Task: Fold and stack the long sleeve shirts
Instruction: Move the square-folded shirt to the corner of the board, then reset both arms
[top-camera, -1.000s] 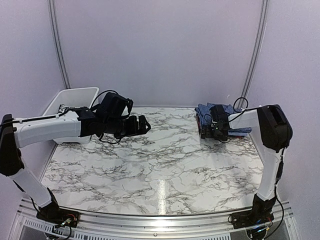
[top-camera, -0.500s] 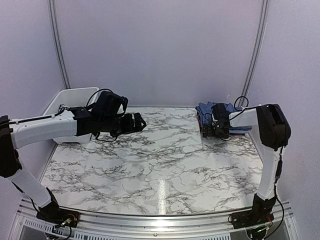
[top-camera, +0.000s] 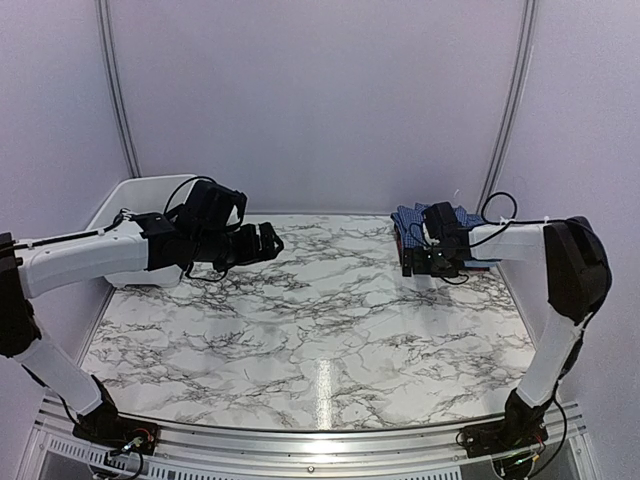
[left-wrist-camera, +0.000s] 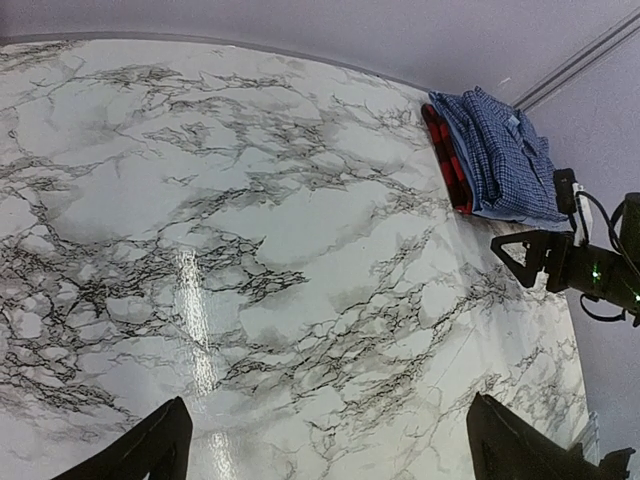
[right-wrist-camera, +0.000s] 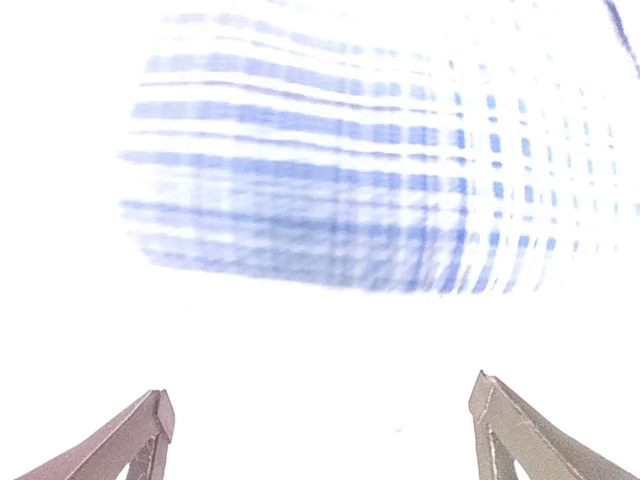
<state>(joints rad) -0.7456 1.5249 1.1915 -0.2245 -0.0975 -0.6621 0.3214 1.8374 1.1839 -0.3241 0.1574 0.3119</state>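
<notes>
A folded dark blue checked shirt (top-camera: 432, 222) lies on top of a stack at the table's back right, and it also shows in the left wrist view (left-wrist-camera: 502, 150). A pale blue edge (left-wrist-camera: 515, 213) shows under it; I cannot tell if that is the light blue shirt. My right gripper (top-camera: 418, 262) is open and empty, just in front of the stack. Its own view is washed out, with blurred blue check cloth (right-wrist-camera: 300, 180) ahead of the gripper (right-wrist-camera: 320, 430). My left gripper (top-camera: 268, 242) is open and empty above the table's back left; its own view also shows it (left-wrist-camera: 330, 455).
A red plaid cloth (left-wrist-camera: 447, 165) lies in the same stack, at its left side. A white bin (top-camera: 140, 195) stands at the back left behind the left arm. The marble table (top-camera: 320, 330) is bounded by walls at the back and sides.
My left gripper has drawn back to the left, toward the bin. My right gripper has stayed at the stack while its elbow swung out to the right.
</notes>
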